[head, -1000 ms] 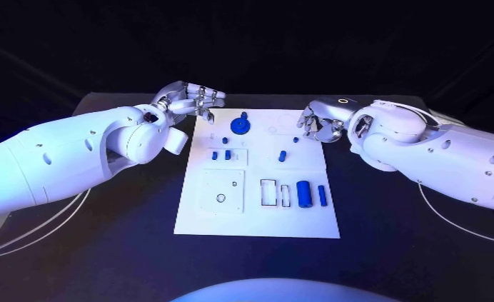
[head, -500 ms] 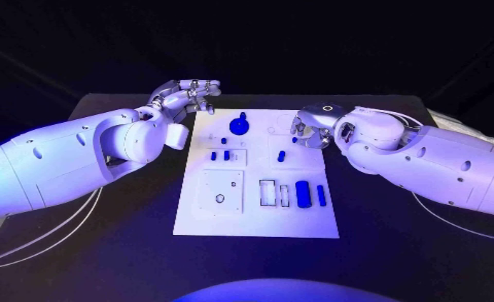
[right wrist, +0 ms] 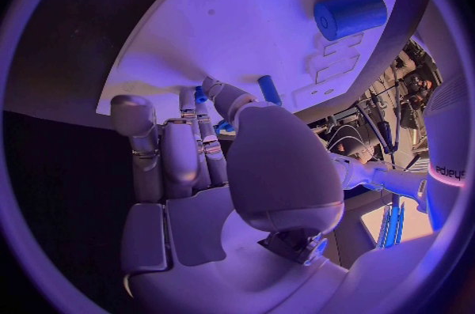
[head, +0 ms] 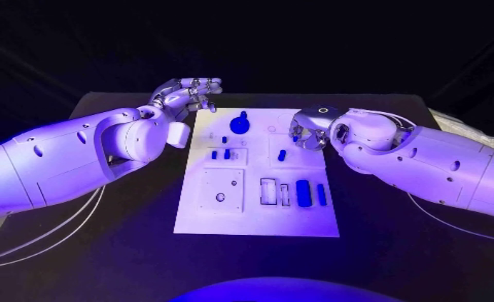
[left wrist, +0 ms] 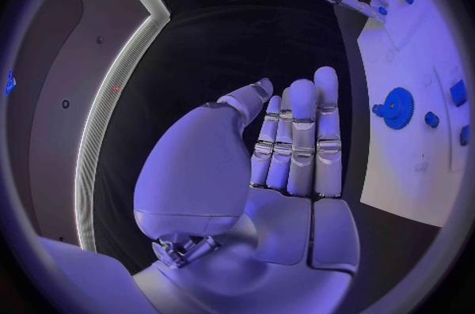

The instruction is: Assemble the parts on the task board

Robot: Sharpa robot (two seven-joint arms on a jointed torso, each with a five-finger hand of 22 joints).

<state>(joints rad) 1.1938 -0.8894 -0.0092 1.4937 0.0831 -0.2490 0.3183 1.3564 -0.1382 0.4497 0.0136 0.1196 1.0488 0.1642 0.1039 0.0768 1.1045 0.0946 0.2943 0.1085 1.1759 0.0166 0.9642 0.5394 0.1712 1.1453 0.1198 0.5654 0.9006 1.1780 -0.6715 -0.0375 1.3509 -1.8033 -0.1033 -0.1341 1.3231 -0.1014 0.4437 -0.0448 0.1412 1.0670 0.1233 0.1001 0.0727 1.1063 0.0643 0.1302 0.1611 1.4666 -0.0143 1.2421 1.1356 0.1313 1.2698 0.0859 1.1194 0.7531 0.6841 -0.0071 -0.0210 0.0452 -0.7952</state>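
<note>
The right hand [head: 311, 129] hovered over the board's [head: 258, 216] far right edge, fingers curled near a small peg [head: 295, 139], grip unclear; it needed a square pinch. The left hand [head: 188, 95] waited open beyond the far left corner.

Black table [head: 401, 245], seemingly dark backdrop

Left hand [head: 188, 95] raised, fingers straight, holding nothing. Right hand [head: 309, 129] lowered, fingers curled downward.
</note>
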